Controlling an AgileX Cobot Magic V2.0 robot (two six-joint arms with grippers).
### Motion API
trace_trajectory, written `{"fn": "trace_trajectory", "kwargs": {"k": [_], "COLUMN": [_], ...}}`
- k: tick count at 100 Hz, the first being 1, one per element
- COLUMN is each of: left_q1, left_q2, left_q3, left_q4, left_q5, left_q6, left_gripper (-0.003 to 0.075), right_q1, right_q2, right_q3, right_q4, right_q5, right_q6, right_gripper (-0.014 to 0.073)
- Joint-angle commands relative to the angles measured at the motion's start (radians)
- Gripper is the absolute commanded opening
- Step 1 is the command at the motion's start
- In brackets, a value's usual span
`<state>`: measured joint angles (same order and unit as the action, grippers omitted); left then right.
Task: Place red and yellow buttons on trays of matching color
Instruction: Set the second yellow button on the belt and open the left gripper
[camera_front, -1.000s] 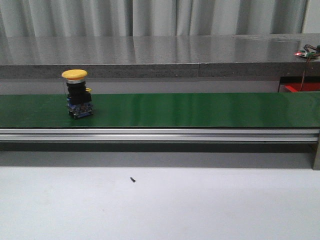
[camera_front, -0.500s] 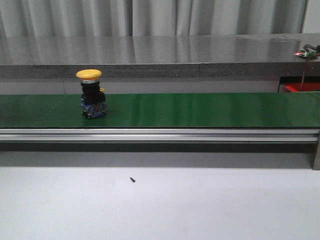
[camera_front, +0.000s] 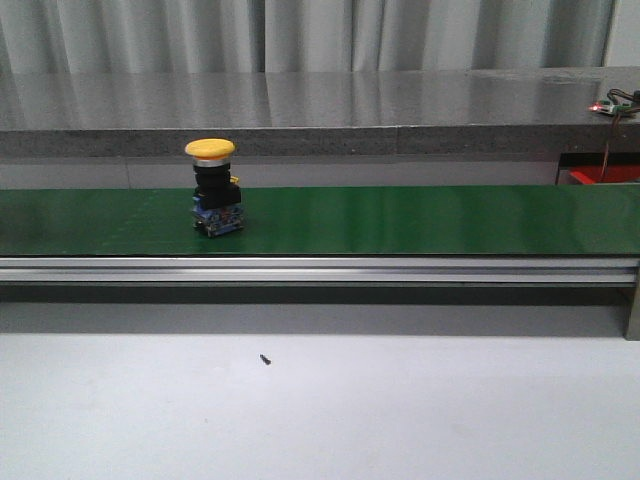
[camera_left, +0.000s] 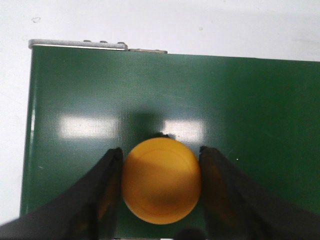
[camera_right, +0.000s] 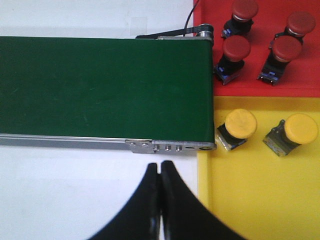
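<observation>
A yellow button (camera_front: 213, 190) with a black body stands upright on the green conveyor belt (camera_front: 420, 220), left of the middle. In the left wrist view another button's yellow cap (camera_left: 161, 181) shows between the two dark fingers of my left gripper (camera_left: 161, 150), which is closed on it; the front view shows no gripper near the button on the belt. My right gripper (camera_right: 160, 166) is shut and empty over the white table, beside the yellow tray (camera_right: 260, 200). Two yellow buttons (camera_right: 240, 124) lie in that tray. Several red buttons (camera_right: 236, 50) lie in the red tray (camera_right: 300, 77).
The belt's end (camera_right: 205, 100) meets both trays. A grey shelf (camera_front: 320, 110) runs behind the belt. A small dark screw (camera_front: 265, 359) lies on the white table in front. A red tray corner (camera_front: 600, 176) shows at far right.
The yellow button has travelled to the right along the belt, about 60 pixels since the first picture. Nothing else in the front view has moved.
</observation>
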<state>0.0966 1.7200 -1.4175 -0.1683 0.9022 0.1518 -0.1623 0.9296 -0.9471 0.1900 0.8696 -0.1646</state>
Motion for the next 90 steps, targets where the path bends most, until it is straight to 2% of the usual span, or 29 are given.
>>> {"fn": "trace_trajectory", "kwargs": {"k": [1,14,21,64,74,90], "left_q1": [-0.006,-0.006,-0.006,-0.006,-0.007,-0.009], "left_q2": [-0.043,-0.043,-0.045,-0.192,-0.249,-0.339], "left_q3": [-0.031,-0.031,-0.031,-0.033,-0.033,-0.017], "left_q4": [-0.013,-0.015,-0.021,-0.096,-0.103,-0.12], "left_q5": [-0.039,-0.037,-0.037,-0.011,0.021,0.065], "left_q6": [-0.001,-0.001,-0.001,0.028,0.028,0.028], "left_gripper": [0.0318,0.0474,0.0513,0.051,0.0445,0.0176], "right_q1": [-0.001,-0.001,-0.001,-0.001,-0.001,-0.001], "right_q2": [-0.016,-0.016,-0.016,-0.016,-0.016,-0.016], "right_q3": [-0.024,-0.024,-0.024,-0.024,-0.024,-0.024], "right_q4": [0.015,0.015,0.015,0.015,0.015,0.015], "right_q5": [-0.051,-0.051,-0.051,-0.051,-0.051,-0.051], "right_q6": [-0.011,-0.011,-0.011,-0.011,-0.011,-0.011], "right_gripper": [-0.0106,-0.0106,-0.0106,-0.0106,-0.0106,-0.0106]}}
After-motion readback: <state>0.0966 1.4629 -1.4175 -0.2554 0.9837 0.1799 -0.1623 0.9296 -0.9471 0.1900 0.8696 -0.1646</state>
